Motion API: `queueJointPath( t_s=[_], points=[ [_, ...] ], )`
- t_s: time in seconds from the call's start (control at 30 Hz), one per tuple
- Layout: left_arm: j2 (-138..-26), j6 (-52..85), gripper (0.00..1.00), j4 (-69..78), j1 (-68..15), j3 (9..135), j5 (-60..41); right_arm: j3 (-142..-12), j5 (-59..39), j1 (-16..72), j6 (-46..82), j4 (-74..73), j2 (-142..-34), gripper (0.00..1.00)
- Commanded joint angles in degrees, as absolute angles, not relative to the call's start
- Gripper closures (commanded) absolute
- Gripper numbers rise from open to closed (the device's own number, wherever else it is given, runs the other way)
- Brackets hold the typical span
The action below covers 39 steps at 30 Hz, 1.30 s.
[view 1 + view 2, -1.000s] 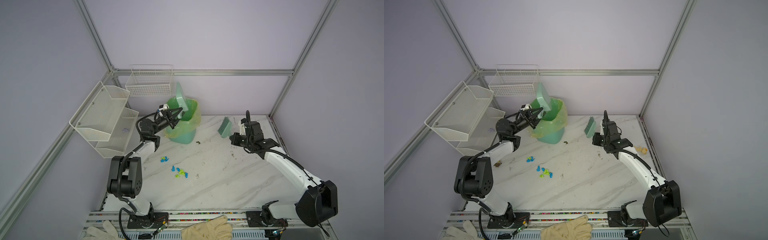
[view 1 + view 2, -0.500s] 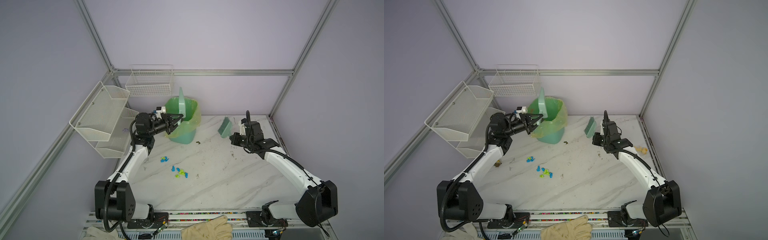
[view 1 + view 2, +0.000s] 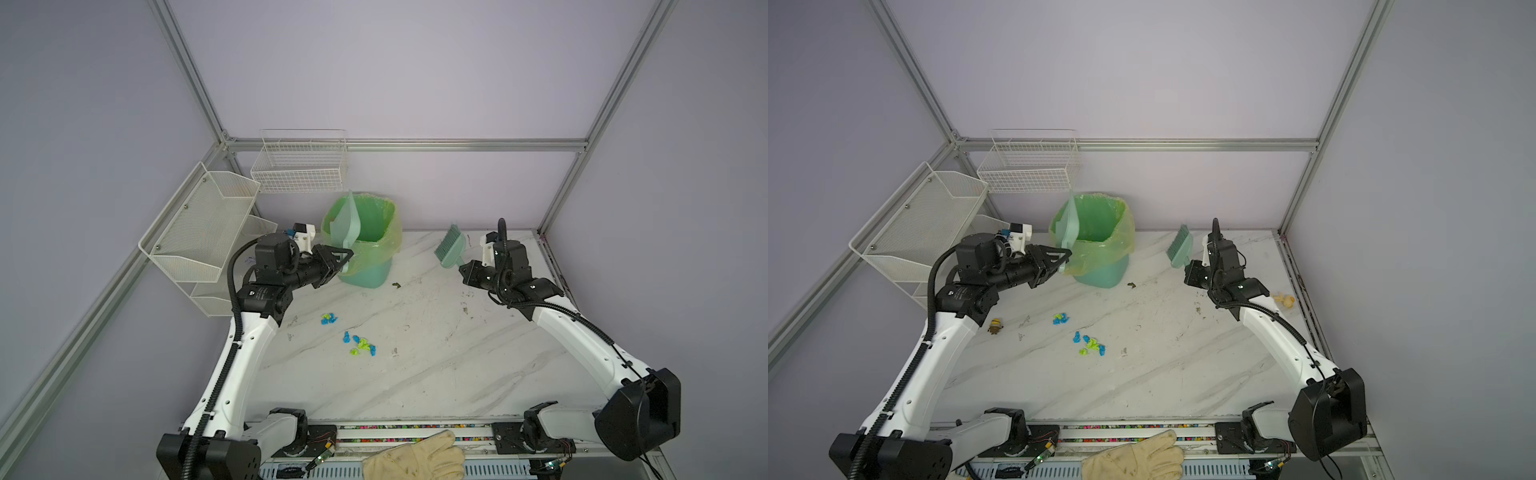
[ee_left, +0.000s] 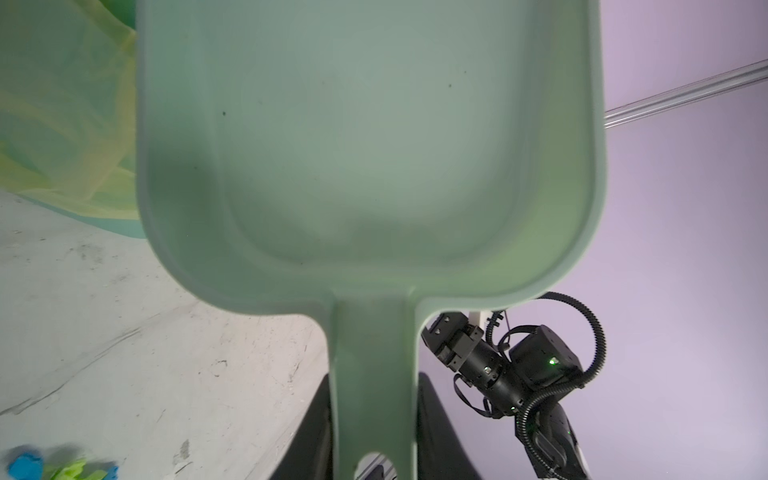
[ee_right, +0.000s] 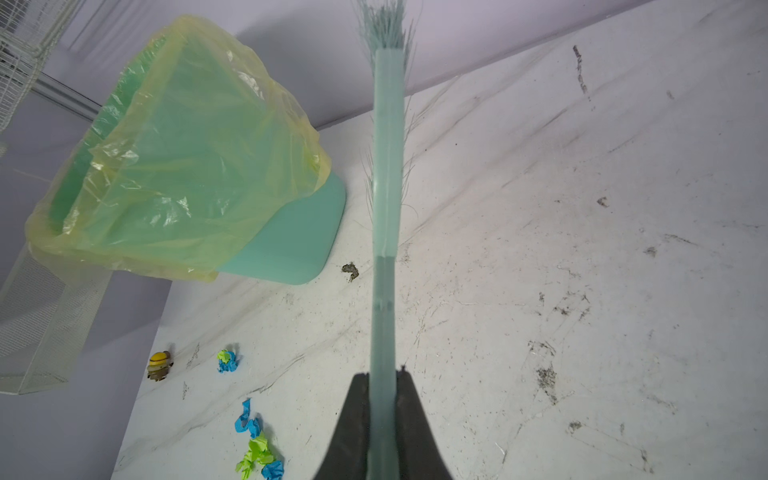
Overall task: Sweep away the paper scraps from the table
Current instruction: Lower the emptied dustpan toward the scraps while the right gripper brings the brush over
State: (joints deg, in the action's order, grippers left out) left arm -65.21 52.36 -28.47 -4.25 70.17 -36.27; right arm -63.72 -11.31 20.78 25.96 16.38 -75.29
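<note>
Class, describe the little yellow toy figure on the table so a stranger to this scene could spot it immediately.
Find the green bin lined with a yellowish bag at the back of the marble table. Left of the blue and lime paper scraps stands the toy figure. Alone among them it is yellow, solid and upright, not crumpled.

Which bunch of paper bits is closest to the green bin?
The small blue-and-green wad lying alone. It sits nearer the bin than the bigger scattered bunch, which lies farther from it, toward the front.
</note>
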Motion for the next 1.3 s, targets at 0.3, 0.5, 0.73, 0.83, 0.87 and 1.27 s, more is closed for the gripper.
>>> queueJointPath(
  t_s=[0.3,0.5,0.73,0.83,0.87,1.27],
  points=[
    [-56.34,42.53,1.00,-40.43,-4.50,65.71,-23.46,-61.32,-16.07,21.34,30.40,6.92,-67.90,1.00],
    [-54.98,39.38,1.00,-44.78,-4.57,62.30,-19.89,-61.94,-18.19,24.21,29.97,7.64,-68.80,1.00],
    [-55.67,37.51,1.00,-45.34,-4.48,57.03,-17.90,-62.14,-19.18,29.91,30.23,7.67,-69.91,1.00],
    [-56.24,37.00,1.00,-45.34,-4.46,56.22,-16.54,-61.97,-20.43,32.08,30.57,8.22,-69.96,1.00],
    [-56.41,36.75,1.00,-45.33,-4.48,56.08,-16.23,-61.80,-20.75,32.69,30.51,8.26,-69.96,1.00],
    [-58.25,35.56,1.00,-45.29,-4.49,54.42,-13.23,-55.20,-21.55,41.30,34.84,4.70,-70.67,1.00]
  ],
)
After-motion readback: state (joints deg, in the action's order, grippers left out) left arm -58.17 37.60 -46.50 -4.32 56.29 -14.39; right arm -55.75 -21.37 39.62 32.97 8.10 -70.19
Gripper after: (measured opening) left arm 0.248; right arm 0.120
